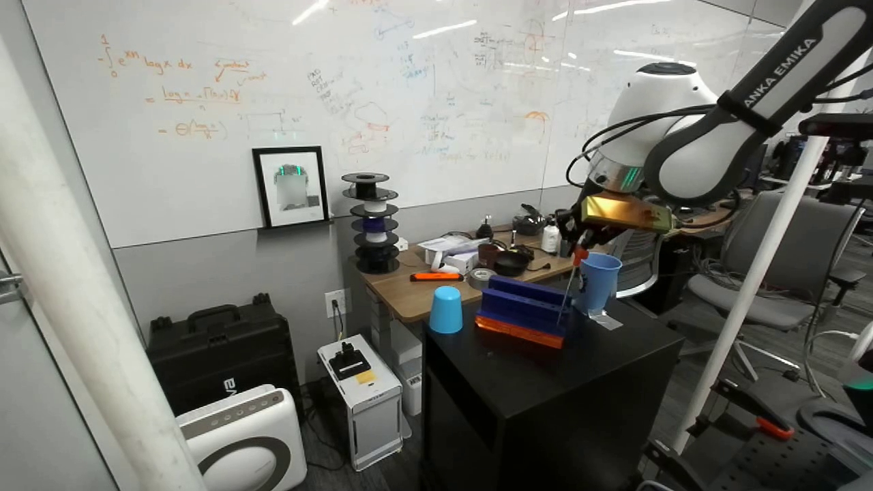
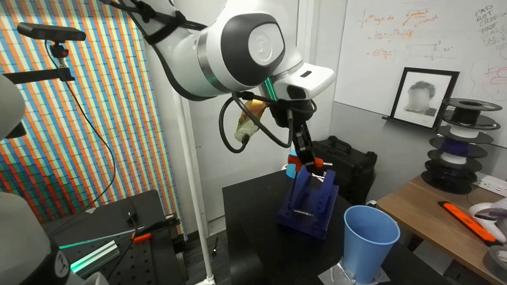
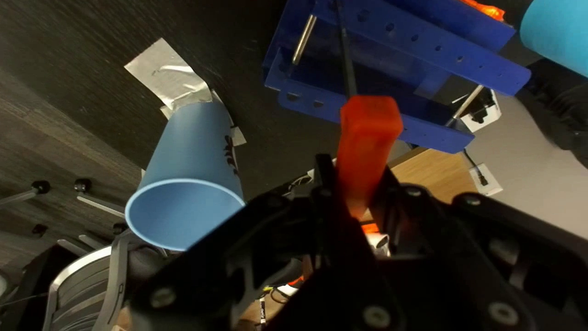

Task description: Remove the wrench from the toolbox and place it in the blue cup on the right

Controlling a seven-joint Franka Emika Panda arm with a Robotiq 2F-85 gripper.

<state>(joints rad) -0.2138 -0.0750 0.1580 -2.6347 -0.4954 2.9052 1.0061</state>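
My claw [image 3: 356, 184] is clamped on the orange-handled wrench [image 3: 370, 124]: grasp done. It points down at the toolbox [image 1: 518, 310] (cannot tell whether the far end is clear). Left, I judge: finish removal, carry to the blue cup [image 3: 193, 147], release.

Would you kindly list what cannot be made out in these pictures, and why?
The wrench: in the wrist view, the top edge cuts off its shaft, hiding the tip.
The cyan cup: in an exterior view, partly hidden behind the wrench's handle.
The dark lettering on the blue cup: in the wrist view, the cup's curve hides part, leaving it unreadable.
The face in the framed picture: blurred in both exterior views.
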